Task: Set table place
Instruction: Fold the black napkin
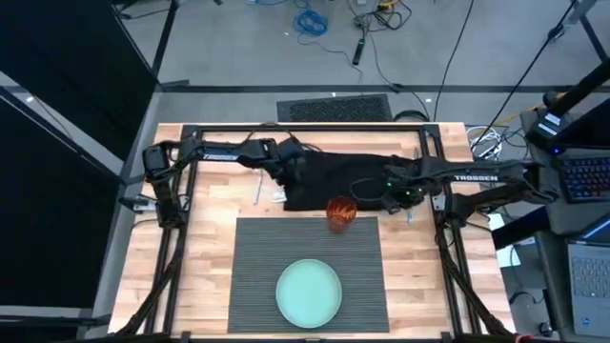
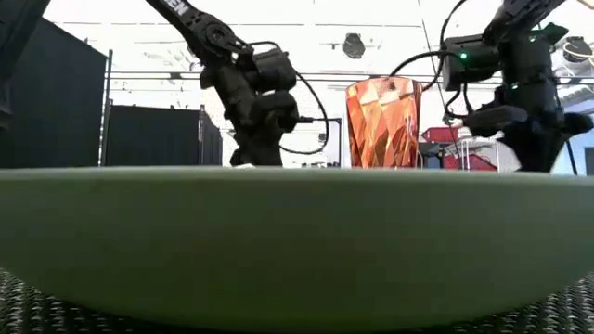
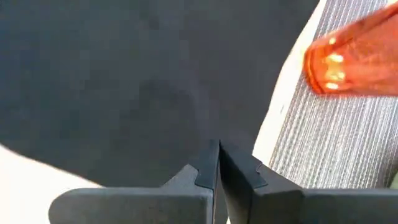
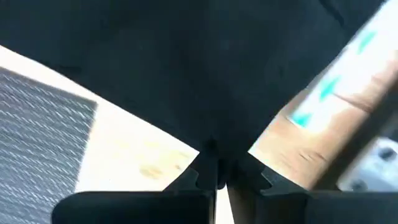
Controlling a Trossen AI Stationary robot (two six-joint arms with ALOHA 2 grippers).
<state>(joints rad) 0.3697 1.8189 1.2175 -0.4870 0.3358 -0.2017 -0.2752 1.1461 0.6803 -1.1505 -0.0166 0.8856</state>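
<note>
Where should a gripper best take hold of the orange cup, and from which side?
Probably by its faceted side wall. The orange cup stands upright on the far edge of the placemat; come level from the near side, since the black napkin and both grippers crowd behind it.

Stuff around me: a pale green plate [image 1: 309, 292] sits low in the middle of the overhead frame, and it fills the whole bottom half of the low view. An orange faceted glass [image 1: 341, 213] stands upright just below and right of centre. A black cloth napkin [image 1: 329, 176] is spread above that on the wooden tabletop [image 1: 205, 248]. Cables [image 1: 310, 19] lie on the floor along the top edge.
</note>
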